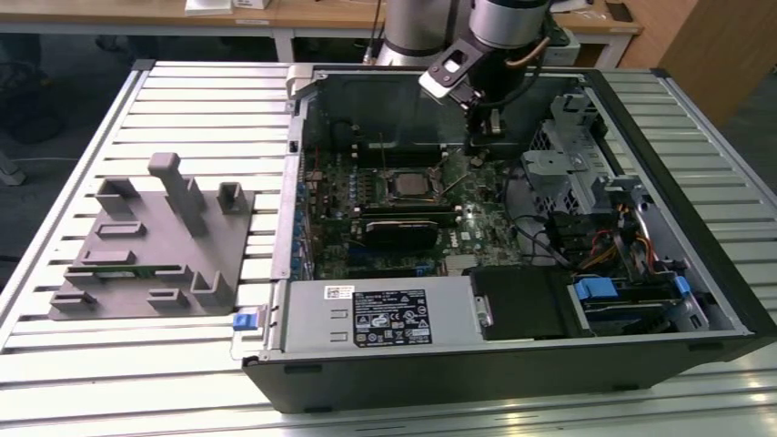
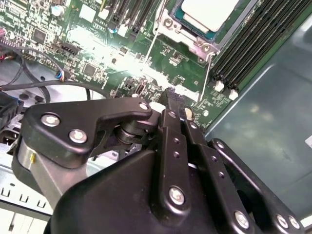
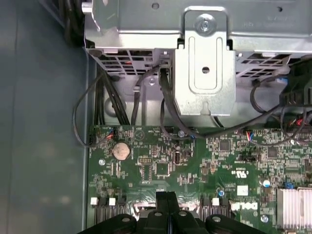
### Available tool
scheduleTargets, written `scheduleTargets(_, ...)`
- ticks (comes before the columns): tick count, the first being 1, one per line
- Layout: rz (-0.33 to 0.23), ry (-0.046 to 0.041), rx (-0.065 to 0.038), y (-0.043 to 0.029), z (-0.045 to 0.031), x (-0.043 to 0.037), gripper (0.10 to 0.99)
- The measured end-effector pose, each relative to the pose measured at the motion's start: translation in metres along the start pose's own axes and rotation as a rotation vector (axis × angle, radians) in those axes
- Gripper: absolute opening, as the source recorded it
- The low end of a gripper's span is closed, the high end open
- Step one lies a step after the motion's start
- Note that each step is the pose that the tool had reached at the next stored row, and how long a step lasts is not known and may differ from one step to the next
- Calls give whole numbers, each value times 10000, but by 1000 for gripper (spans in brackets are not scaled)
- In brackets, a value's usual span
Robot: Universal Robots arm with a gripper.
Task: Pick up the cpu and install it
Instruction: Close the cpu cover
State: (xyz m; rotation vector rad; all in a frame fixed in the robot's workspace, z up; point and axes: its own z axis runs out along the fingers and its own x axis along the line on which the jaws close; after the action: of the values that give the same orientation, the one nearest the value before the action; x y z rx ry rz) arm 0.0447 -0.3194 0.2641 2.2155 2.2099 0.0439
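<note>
When scanning from the bulk down, take first the slatted tabletop [image 1: 182, 91], then the open computer case [image 1: 486, 378] lying on it, with a grey tray [image 1: 134, 238] just beside, at the exterior view's left. Inside the case, find the green motherboard [image 1: 327, 218]. Over it, note the tool [image 1: 478, 153], its fingers [image 3: 162, 201] pressed together in the first wrist view and pinching nothing visible, tip low near the socket frame [image 2: 168, 24]. Spot the cpu [image 1: 410, 187] seated in that frame, lying flat, silvery top facing the case's open side. Being square, offers no long axis; sits edge-parallel with the frame. Judge it light, stiff, smooth-topped, probably delicate underneath; hold by the thin rim only.
</note>
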Motion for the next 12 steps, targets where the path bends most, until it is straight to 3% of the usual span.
scheduleTargets(3, 0, -30, 62, 29, 12, 0, 106)
scheduleTargets(12, 1, -30, 75, 118, 52, 0, 106)
